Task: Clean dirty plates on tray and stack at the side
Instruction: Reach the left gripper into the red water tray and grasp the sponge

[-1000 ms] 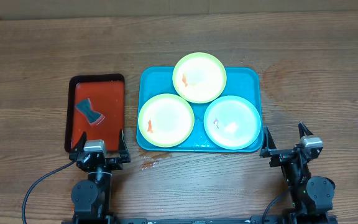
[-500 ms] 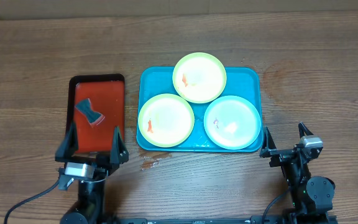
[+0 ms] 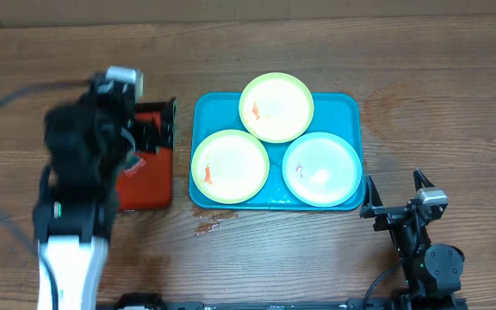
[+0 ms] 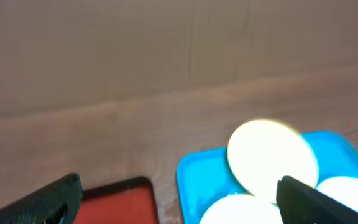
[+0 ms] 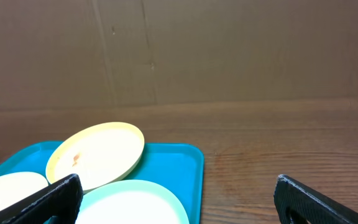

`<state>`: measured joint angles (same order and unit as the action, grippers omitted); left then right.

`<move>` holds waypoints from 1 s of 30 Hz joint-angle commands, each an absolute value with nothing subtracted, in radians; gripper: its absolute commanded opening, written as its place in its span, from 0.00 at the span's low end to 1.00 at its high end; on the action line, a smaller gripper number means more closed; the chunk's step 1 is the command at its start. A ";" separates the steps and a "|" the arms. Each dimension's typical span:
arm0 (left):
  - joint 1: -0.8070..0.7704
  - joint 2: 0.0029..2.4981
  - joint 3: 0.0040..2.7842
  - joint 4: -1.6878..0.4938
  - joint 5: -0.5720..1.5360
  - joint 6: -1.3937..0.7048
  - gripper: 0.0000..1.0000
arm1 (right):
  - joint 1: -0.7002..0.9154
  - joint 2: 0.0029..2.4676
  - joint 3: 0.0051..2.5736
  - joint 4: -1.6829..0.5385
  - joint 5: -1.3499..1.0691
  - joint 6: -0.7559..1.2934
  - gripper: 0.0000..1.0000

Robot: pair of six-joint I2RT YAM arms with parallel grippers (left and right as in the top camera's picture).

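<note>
Left arm [image 3: 80, 172] swung up from near edge of table [image 3: 455, 86], now over red tray [image 3: 149, 191], motion-blurred. Left gripper [image 4: 178, 183]: fingers spread wide, nothing between. Right gripper [image 3: 393, 182] unmoved just right of blue tray [image 3: 350, 105], likewise spread, empty. Three plates on blue tray, far one tilted, other two flat: far plate [image 3: 275, 107] and left plate [image 3: 230, 166] yellow-green, orange smears; mint plate [image 3: 320, 170] at right.
</note>
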<state>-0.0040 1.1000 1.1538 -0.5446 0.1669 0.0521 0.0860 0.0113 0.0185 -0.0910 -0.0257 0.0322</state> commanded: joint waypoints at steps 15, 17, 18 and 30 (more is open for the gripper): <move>0.207 1.694 1.359 -0.753 -0.051 -0.507 1.00 | 0.089 0.003 0.008 -0.084 -0.023 0.029 1.00; 0.207 1.746 1.359 -0.749 -0.051 -0.542 1.00 | 0.089 0.003 0.008 -0.084 -0.023 0.029 1.00; 0.207 1.769 1.359 -0.743 -0.051 -0.551 1.00 | 0.089 0.003 0.008 -0.084 -0.023 0.029 1.00; 0.211 1.945 1.359 -0.718 -0.096 -0.611 0.87 | 0.089 0.003 0.008 -0.084 -0.023 0.029 1.00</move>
